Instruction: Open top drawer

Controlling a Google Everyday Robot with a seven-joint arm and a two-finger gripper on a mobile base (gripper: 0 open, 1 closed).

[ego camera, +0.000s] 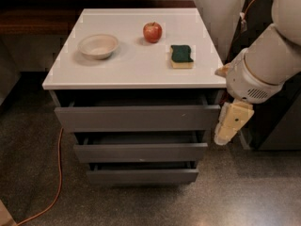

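The top drawer (137, 117) is a wide matte grey front just under the white cabinet top (136, 67). It stands a little way out, with a dark gap above its top edge. Two shorter grey drawer fronts sit below it, the middle one (140, 152) and the bottom one (143, 175). My gripper (225, 136) hangs on the white arm (263, 65) at the right, pointing down, right beside the top drawer's right end.
On the cabinet top lie a beige bowl (98, 45), a red apple (152, 32) and a green and yellow sponge (181, 55). An orange cable (57, 173) runs over the speckled floor at the left. A dark unit (277, 121) stands at the right.
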